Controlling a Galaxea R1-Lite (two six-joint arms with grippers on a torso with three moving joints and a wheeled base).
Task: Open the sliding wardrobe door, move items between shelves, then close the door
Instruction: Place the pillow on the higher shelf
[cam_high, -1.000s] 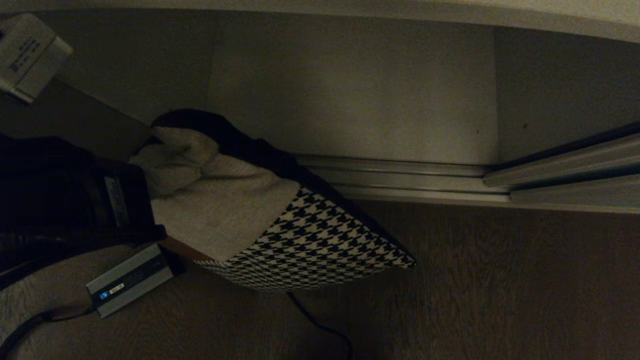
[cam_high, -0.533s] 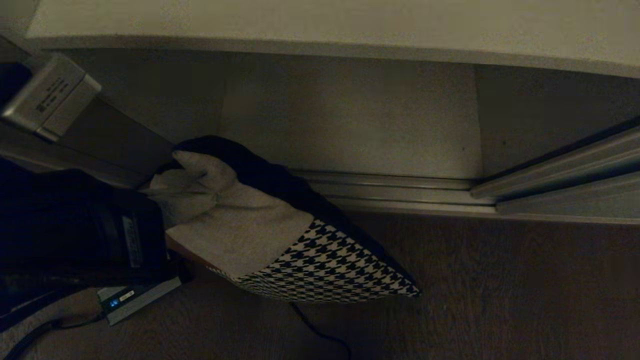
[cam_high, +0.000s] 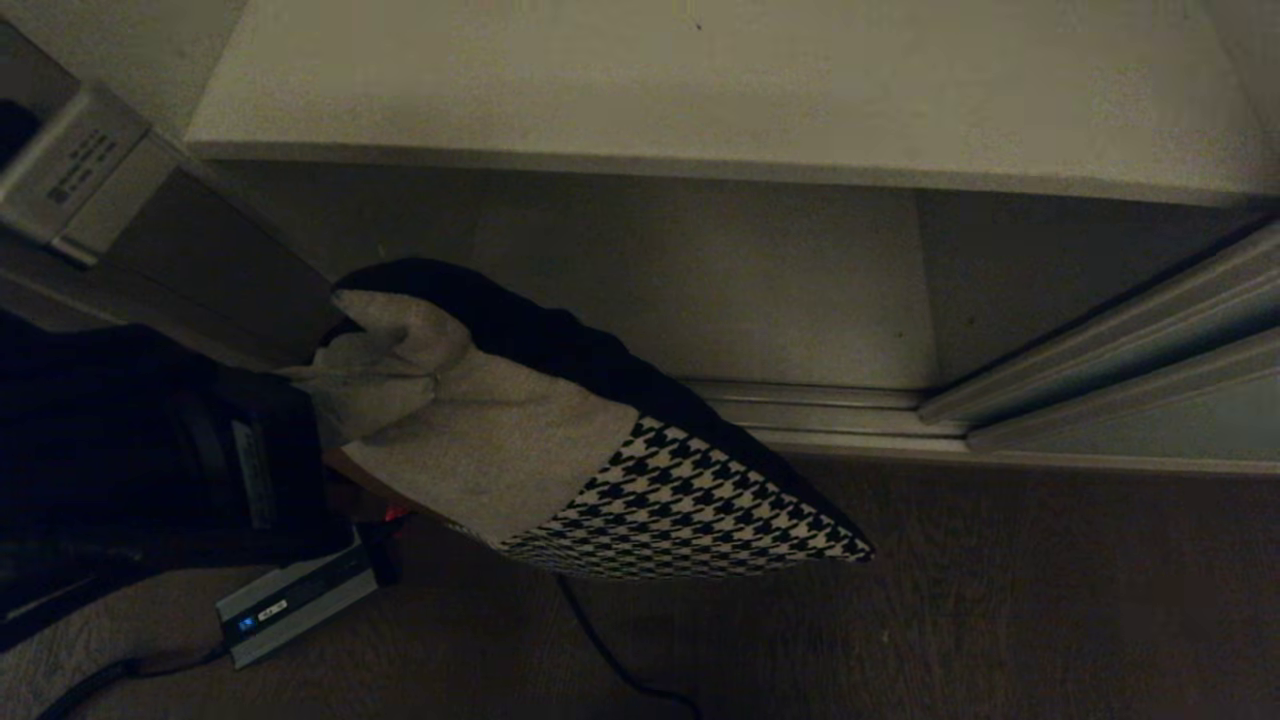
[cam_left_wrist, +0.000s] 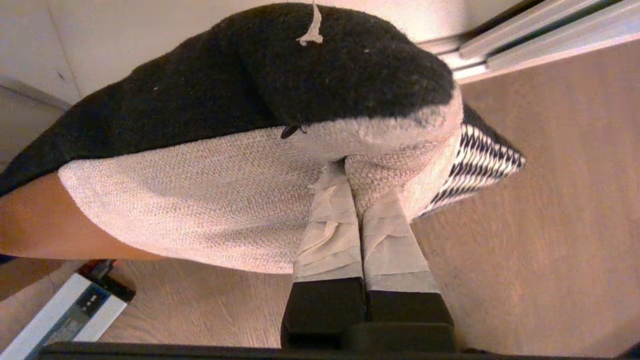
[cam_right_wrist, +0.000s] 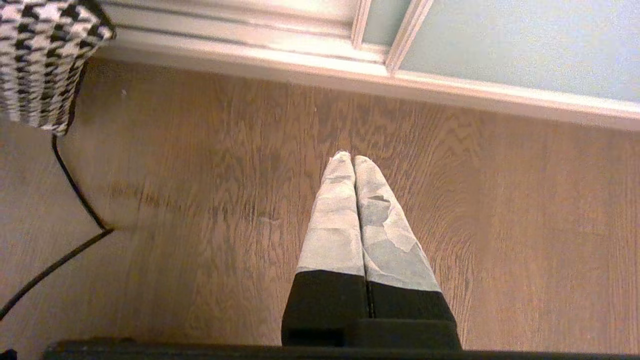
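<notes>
The houndstooth cushion hangs above the dark floor in front of the open wardrobe, cream strip toward my left arm. My left gripper is shut on a fold of the cushion's cream strip, with its tips buried in the fabric. An upper shelf lies above a lower shelf, both bare where I can see them. The sliding wardrobe door stands pushed to the right on its rails. My right gripper is shut and empty over the floor, with the door beyond it and a cushion corner off to one side.
A silver-grey power brick with a blue light lies on the floor under my left arm. A black cable runs beneath the cushion. A grey labelled box sits at the upper left. Wood-grain floor spreads to the right.
The whole view has shifted as the camera moved, so the upper shelf's top now shows. The cushion stays pinched in my left gripper and has gone along with it.
</notes>
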